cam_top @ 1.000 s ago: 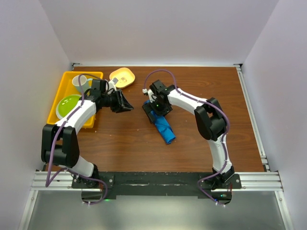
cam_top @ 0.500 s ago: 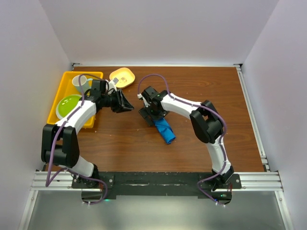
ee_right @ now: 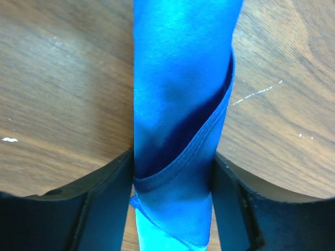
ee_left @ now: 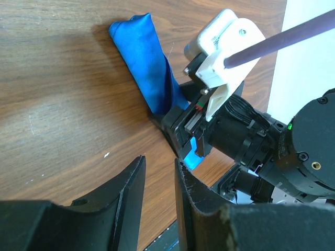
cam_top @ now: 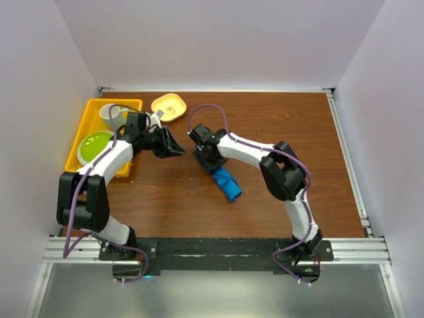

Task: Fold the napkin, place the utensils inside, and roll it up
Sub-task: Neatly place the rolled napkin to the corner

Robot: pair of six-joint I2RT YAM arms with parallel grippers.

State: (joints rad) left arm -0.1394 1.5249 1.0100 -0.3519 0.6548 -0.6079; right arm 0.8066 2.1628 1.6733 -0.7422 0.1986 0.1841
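Shifted leftward since a second ago, the right gripper [cam_top: 204,158] is now set over the far-left end of the rolled napkin [cam_top: 229,183], with both fingers pressed against the cloth. The roll is laid mid-table [cam_top: 298,119], long axis diagonal, far-left to near-right. The left gripper [cam_top: 173,147] is held apart, jaws slightly parted, empty.

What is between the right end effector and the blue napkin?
Nothing visible. The right end effector straddles one end of the rolled napkin, and its fingers sit against the cloth on both sides. Only the bare wooden table shows around them.
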